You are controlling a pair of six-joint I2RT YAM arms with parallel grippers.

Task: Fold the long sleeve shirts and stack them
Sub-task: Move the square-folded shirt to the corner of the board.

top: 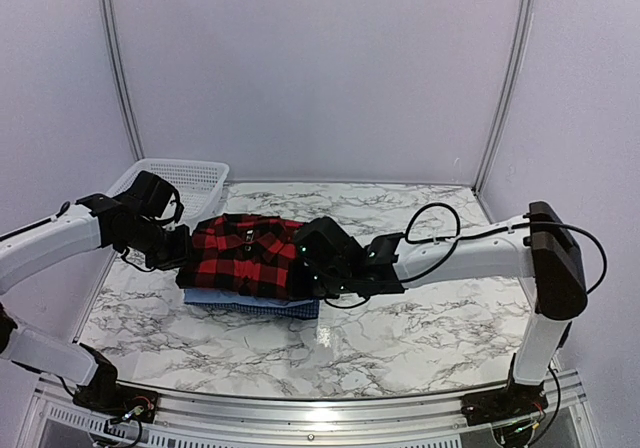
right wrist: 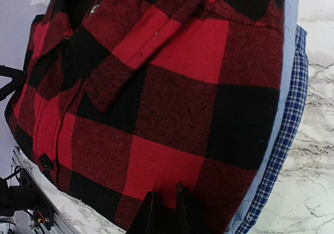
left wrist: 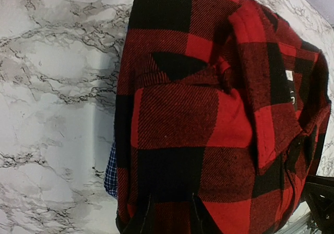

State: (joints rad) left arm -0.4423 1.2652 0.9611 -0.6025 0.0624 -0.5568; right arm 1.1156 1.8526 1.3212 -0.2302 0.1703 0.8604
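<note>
The red-and-black plaid shirt (top: 245, 253) lies folded on top of a light blue shirt (top: 210, 295) and a blue checked shirt (top: 290, 309), all stacked on the marble table. My left gripper (top: 185, 248) is at the plaid shirt's left edge, and its fingers have plaid cloth between them (left wrist: 168, 213). My right gripper (top: 305, 268) is at the right edge, its fingers close together with plaid cloth in the narrow gap (right wrist: 166, 208). The light blue shirt (right wrist: 276, 140) and the checked shirt (right wrist: 292, 114) (left wrist: 110, 171) stick out beneath. White lettering shows at the plaid shirt's collar.
A white mesh basket (top: 180, 176) stands at the back left, just behind my left arm. The marble table (top: 400, 338) extends to the right and front of the stack. Curtain walls enclose the back and sides.
</note>
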